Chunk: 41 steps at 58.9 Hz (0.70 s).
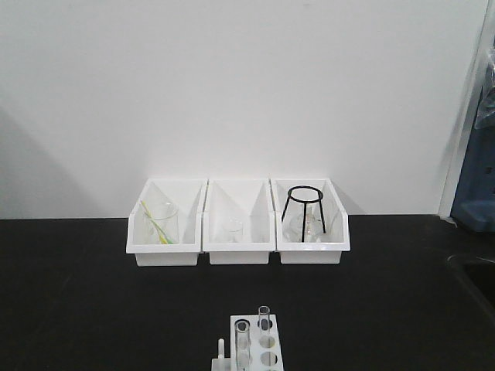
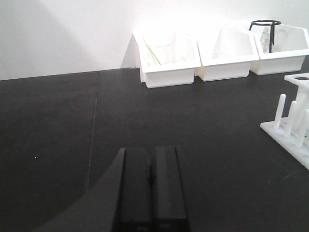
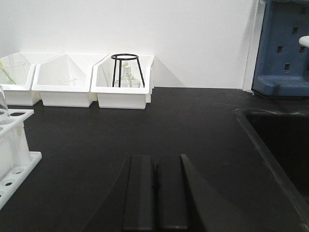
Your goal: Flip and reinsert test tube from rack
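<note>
The rack (image 1: pixel 267 357) sits on the black surface (image 1: pixel 93 294) at the bottom centre of the front view, cut off by the lower edge. Two glass tubes stand upright in its holes: the left tube (image 1: pixel 242 338) and, just above and beside it, the right tube (image 1: pixel 264 317). Neither pincer touches them. The left pincer (image 2: pixel 152 154), at the bottom centre of its wrist view, has its fingers pressed together on nothing, with the rack's pegs at the right edge. The right pincer (image 3: pixel 155 162) is likewise pressed together and holds nothing, with the rack at its view's left edge. Three white bins (image 1: pixel 240 251) line the wall mid-frame; the rightmost holds a black tripod (image 1: pixel 302 202).
</note>
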Tool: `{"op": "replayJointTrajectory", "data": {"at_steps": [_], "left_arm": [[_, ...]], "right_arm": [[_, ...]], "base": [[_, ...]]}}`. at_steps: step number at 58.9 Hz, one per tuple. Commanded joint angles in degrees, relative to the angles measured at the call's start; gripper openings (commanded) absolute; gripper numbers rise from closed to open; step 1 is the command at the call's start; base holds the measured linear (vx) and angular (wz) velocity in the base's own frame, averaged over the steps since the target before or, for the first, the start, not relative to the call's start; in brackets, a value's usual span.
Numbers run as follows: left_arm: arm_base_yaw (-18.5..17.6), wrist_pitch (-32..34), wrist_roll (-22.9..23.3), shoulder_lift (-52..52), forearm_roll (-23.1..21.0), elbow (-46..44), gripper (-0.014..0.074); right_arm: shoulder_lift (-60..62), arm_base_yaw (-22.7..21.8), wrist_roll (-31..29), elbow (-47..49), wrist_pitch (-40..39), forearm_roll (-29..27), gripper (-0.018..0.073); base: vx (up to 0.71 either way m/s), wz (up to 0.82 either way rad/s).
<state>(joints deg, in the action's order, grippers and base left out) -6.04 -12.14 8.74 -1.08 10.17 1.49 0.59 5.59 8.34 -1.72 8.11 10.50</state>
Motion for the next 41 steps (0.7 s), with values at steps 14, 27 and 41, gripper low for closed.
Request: {"op": "replayJointTrajectory", "data": {"at_steps": [14, 27, 41], "left_arm": [[0.0, 4.7, 0.5, -0.4, -0.3, -0.2, -0.0006], [0.0, 4.7, 0.5, -0.4, -0.3, -0.2, -0.0006], [0.0, 4.7, 0.5, -0.4, -0.3, -0.2, -0.0006]], "right_arm": [[0.8, -0.4, -0.3, -0.1, -4.6, 0.3, -0.0011], [0.8, -0.4, -0.2, 0.0, -11.8, 0.3, -0.0011], [-2.7, -0.4, -0.2, 13.3, -18.9, 0.0, -0.0011]], "base": [[0.0, 0.0], [0.0, 0.0], [0.0, 0.0]]}}
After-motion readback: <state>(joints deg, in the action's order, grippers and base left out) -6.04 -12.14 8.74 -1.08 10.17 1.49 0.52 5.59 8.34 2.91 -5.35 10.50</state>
